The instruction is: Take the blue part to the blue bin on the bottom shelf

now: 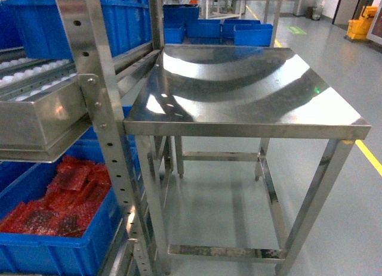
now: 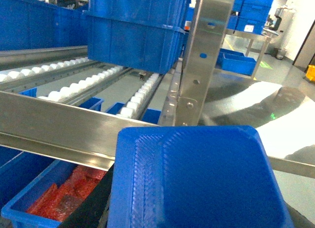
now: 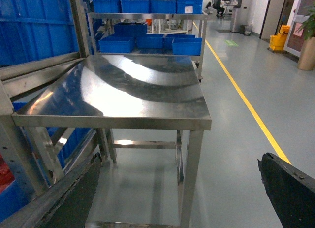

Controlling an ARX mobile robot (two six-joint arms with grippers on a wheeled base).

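Note:
The blue part (image 2: 206,174), a square moulded piece with a ribbed face, fills the lower middle of the left wrist view. My left gripper (image 2: 162,213) is shut on it; black fingers show at the part's left and right edges. Just beyond it runs an upper shelf's flat front rail (image 2: 59,127), with white roller tracks (image 2: 140,95) behind. A large blue bin (image 2: 133,36) stands on those rollers. My right gripper (image 3: 182,188) is open with nothing in it, low beside the steel table. Neither gripper appears in the head view, where the shelf (image 1: 36,118) is at the left.
A blue bin of red parts (image 1: 59,210) (image 2: 54,198) sits below the shelf. The rack's perforated upright (image 1: 98,103) (image 2: 199,55) stands between the shelf and the small steel table (image 1: 250,97) (image 3: 123,90). More blue bins (image 3: 147,41) are stacked beyond the table.

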